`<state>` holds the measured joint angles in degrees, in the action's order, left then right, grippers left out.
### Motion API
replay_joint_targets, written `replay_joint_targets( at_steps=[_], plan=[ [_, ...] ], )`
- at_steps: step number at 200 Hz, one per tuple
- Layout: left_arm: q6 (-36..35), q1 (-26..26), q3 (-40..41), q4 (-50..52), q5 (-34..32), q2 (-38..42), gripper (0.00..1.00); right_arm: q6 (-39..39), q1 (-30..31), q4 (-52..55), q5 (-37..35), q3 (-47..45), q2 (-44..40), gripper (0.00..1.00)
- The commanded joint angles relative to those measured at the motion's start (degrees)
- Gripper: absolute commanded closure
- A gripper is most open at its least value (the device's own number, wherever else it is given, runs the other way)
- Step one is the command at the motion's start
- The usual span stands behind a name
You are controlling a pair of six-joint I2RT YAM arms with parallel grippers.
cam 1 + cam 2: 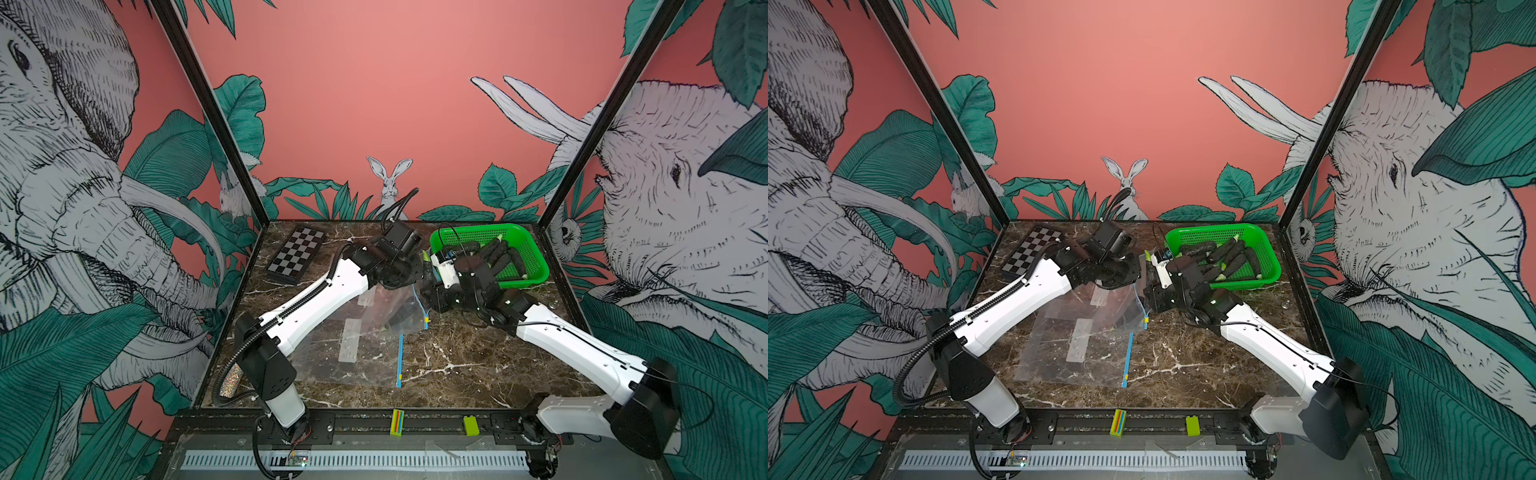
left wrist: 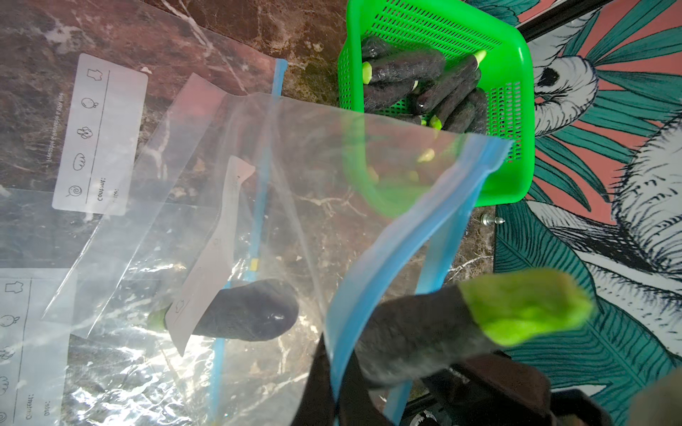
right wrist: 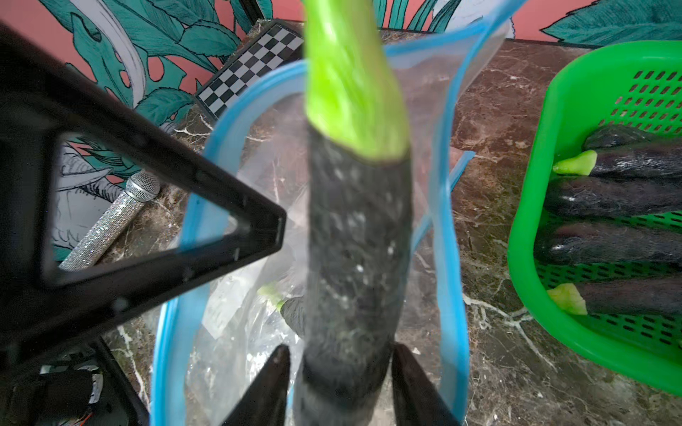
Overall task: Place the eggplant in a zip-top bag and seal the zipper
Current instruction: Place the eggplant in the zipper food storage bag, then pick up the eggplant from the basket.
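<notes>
While pinching fully closed on the blue zipper rim (image 3: 448,221) of a clear, crinkly zip-top bag (image 2: 313,184), holding its mouth up off the bench (image 1: 457,365) with the left jaws. Standing the right jaws partly apart on either side of a long, matte, purple-black eggplant (image 3: 358,239), with thin gaps at both sides, not pinching it. Sitting at the bag's open mouth, dark body crossing the blue rim, bright green stem cap (image 2: 527,306) sticking out clear of it. Lying at the bag's bottom: a second eggplant (image 2: 251,313), stubby and dark, half behind a frosted white label (image 2: 206,280). Showing on the printed panel (image 2: 99,132) of another flat bag (image 1: 324,365) beside it: small line icons and the word "Content:". Piling more dark eggplants (image 2: 406,68) in a green perforated plastic basket (image 2: 524,92) nearby. Carrying everything on brown marble veined with white, along with a folded chessboard (image 1: 296,254) and a glittery silver microphone (image 3: 110,221). Wrapping round: pink walls (image 1: 374,83) painted with elephants (image 1: 62,208), teal leaves and a white rabbit (image 1: 390,183).
</notes>
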<state>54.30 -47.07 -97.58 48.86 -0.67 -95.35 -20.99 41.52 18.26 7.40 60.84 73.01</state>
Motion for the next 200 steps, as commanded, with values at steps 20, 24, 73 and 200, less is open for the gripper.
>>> replay_joint_targets(
  at_steps=[20,24,73,200],
  plan=[
    [-0.7,0.6,-1.3,0.0,-0.8,1.0,1.00,0.0,-1.5,3.4,5.8,4.3,-3.3,0.44],
    [-0.7,0.6,-1.3,-0.1,-0.8,1.1,1.00,-0.2,-2.2,3.7,6.4,4.3,-3.8,0.44],
    [-1.0,1.1,-0.6,-0.2,-0.8,1.5,1.00,-1.2,-16.9,12.3,10.8,7.3,-5.0,0.35],
    [-0.3,1.5,1.1,-0.6,-1.4,3.1,1.00,0.5,-42.6,25.1,2.1,38.9,41.9,0.19]
  ],
)
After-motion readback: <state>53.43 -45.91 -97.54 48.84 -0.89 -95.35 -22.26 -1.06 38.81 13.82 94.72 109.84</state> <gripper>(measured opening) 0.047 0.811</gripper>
